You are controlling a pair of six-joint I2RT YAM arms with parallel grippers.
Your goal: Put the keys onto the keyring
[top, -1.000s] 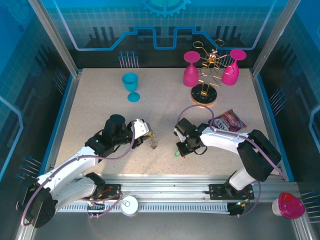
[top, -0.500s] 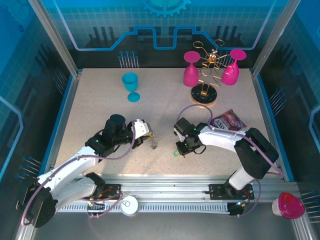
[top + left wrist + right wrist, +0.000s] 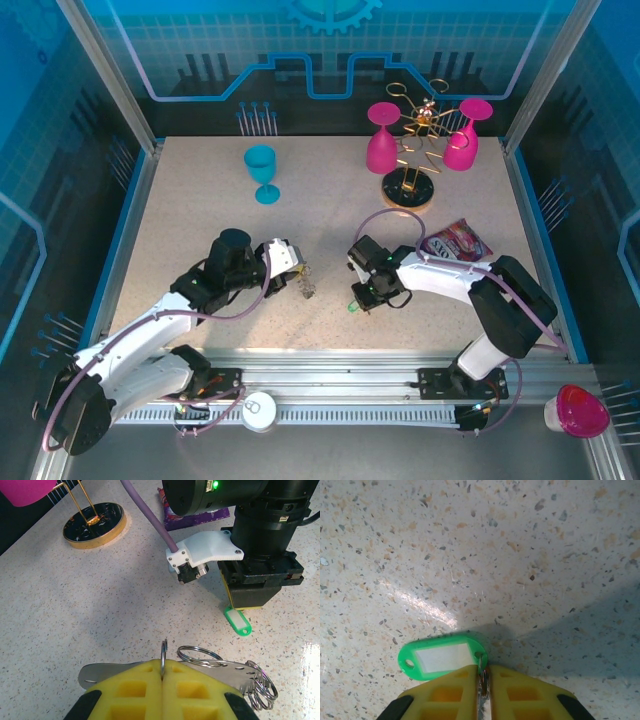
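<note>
Green key (image 3: 442, 658), up close, seems pinched in right tool (image 3: 483, 674).

Yellow jaws pinch one end of the green key tag (image 3: 442, 658).

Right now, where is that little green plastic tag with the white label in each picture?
Top external: the green plastic tag, lower centre, at the tip of the right hand.
Left wrist: right of centre, below the same hand.
Right wrist: lower left, beside that hand's yellow fingers.
Shared landmark: the right hand.
</note>
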